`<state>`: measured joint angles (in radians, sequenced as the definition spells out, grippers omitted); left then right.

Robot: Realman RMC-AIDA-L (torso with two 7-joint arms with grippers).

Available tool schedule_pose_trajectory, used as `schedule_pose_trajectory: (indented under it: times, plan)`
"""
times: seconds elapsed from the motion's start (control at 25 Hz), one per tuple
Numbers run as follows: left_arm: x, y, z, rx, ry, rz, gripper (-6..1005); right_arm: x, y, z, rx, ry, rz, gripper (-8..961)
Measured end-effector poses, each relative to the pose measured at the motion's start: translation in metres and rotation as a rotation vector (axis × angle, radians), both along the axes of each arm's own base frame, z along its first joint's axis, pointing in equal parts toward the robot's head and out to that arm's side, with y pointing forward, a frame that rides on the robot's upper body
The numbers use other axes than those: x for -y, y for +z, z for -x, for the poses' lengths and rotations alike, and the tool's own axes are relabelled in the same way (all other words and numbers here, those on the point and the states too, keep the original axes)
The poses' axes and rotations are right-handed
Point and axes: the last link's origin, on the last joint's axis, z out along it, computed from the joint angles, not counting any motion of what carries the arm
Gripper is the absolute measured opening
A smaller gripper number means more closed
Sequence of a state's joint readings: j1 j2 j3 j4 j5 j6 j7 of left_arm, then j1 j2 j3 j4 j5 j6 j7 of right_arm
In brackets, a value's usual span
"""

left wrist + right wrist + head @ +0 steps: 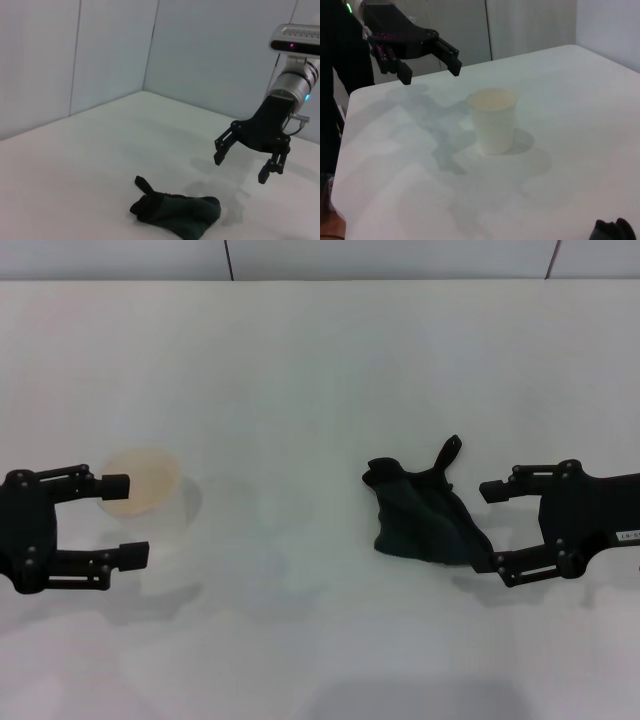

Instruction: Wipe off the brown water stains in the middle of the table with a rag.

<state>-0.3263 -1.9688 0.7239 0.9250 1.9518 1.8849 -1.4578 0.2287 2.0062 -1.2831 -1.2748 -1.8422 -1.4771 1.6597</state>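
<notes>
The rag (425, 520), a crumpled dark cloth, lies on the white table (300, 390) right of centre. It also shows in the left wrist view (175, 212), and a corner of it shows in the right wrist view (615, 231). My right gripper (495, 528) is open and empty just right of the rag, above the table; the left wrist view shows it too (241, 168). My left gripper (125, 518) is open and empty at the left; the right wrist view shows it as well (430, 74). No orange-brown stain shows in any view.
A white paper cup (145, 500) with a brownish inside stands upright by my left gripper; in the right wrist view the cup (492, 122) stands apart from that gripper. Grey wall panels run behind the table's far edge.
</notes>
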Motion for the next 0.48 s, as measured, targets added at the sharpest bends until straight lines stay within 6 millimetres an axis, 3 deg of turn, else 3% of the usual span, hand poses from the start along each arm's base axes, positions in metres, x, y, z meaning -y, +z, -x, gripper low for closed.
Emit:
schedule_pose_trajectory:
  times: [0.48]
  plan:
    - [0.0013,-0.0027,0.0014,-0.016,0.008,0.023,880,0.0001,0.0009,0.0018,0.001,0.004,-0.001,841]
